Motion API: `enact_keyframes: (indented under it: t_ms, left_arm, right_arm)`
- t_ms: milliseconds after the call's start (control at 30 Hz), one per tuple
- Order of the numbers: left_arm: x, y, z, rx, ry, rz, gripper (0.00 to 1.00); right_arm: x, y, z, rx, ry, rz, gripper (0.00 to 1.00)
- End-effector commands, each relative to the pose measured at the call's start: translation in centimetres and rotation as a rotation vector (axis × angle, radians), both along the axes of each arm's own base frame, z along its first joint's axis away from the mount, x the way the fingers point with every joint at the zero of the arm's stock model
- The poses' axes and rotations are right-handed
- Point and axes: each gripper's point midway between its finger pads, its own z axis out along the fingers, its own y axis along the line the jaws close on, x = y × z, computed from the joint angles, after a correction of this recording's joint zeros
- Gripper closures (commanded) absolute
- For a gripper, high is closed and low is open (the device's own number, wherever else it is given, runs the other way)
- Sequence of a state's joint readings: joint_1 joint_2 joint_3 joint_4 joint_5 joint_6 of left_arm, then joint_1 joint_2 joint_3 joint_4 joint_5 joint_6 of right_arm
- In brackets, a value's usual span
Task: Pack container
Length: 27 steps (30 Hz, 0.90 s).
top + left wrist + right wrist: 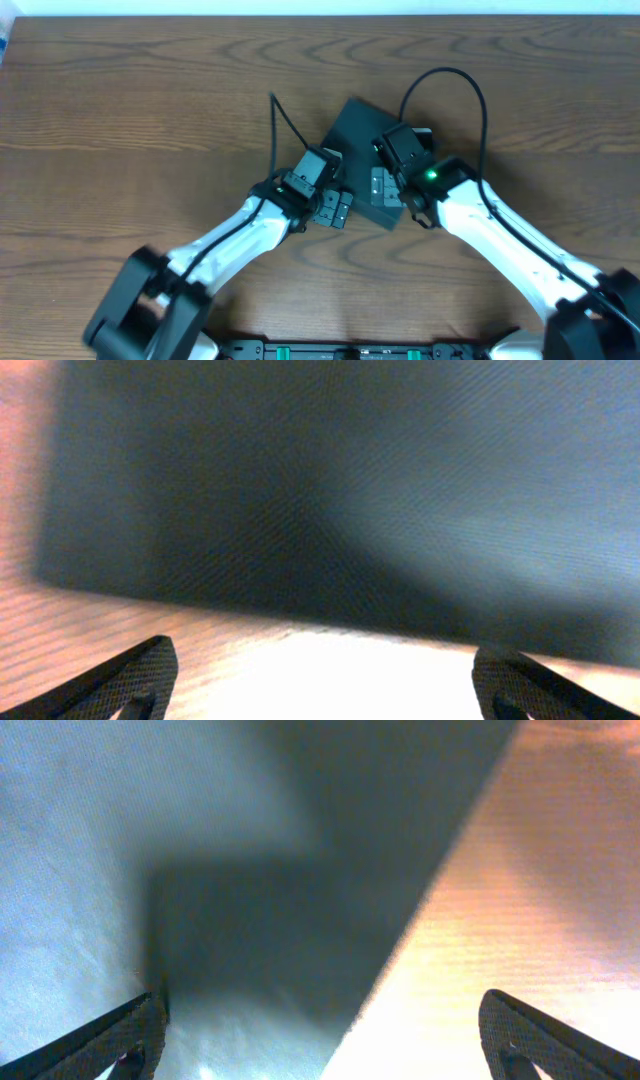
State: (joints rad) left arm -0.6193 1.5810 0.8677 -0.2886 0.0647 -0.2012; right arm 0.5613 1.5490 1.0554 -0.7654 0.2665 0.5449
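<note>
Near the middle of the desk (120, 100), slightly toward its right edge, the container (355, 130) lies flat, its lid seemingly down. The left hand (335, 208) and right hand (383, 187) crowd its near corner, both spread wide and grasping nothing. I'd guess the next move is getting a finger under the flap. No goods show, the arms hide the near side, and the wrist views are blurred.

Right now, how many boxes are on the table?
1. The box sits in the middle of the table, left claw beside it, right claw over its edge. The arms cover part of the table, so a small one could be hidden.
</note>
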Motion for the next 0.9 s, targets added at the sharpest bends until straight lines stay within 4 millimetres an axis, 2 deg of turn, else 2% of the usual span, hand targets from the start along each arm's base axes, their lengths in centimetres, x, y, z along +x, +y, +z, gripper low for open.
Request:
enact_keyframes:
  t_ms: [0, 100, 200, 300, 467, 533, 633, 733, 867]
  left_arm:
    - [-0.2, -0.2, 4.3, -0.057, -0.089, -0.026, 0.05]
    - [-0.7, 0.6, 7.7, -0.089, -0.156, -0.015, 0.05]
    - [0.4, 3.4, 10.9, -0.04, -0.289, 0.081, 0.05]
    - [2.3, 5.8, 11.6, -0.002, -0.346, 0.167, 0.05]
    - [5.9, 8.6, 9.9, 0.013, -0.317, 0.228, 0.04]
    - [7.3, 9.7, 8.9, 0.026, -0.284, 0.259, 0.05]
    - [9.3, 10.0, 7.2, 0.032, -0.229, 0.262, 0.05]
    - [10.6, 9.3, 5.6, 0.053, -0.194, 0.236, 0.04]
    - [11.4, 8.8, 4.4, 0.052, -0.166, 0.226, 0.05]
  right_arm:
    - [-0.6, -0.5, 3.5, 0.03, -0.087, 0.0, 0.01]
    - [-1.9, -1.7, 6.3, 0.039, -0.136, -0.01, 0.01]
    - [-3.4, -5.7, 8.1, -0.038, -0.179, -0.158, 0.01]
    - [-3.6, -8.2, 8.0, -0.078, -0.168, -0.24, 0.01]
    - [-2.2, -11.4, 6.9, -0.098, -0.139, -0.367, 0.01]
    - [-1.7, -12.2, 5.8, -0.089, -0.107, -0.407, 0.01]
    - [-0.9, -12.2, 3.5, -0.052, -0.034, -0.431, 0.01]
    - [0.1, -11.9, 1.1, -0.067, 0.013, -0.433, 0.01]
    - [1.1, -11.2, -1.5, -0.063, 0.054, -0.422, 0.01]
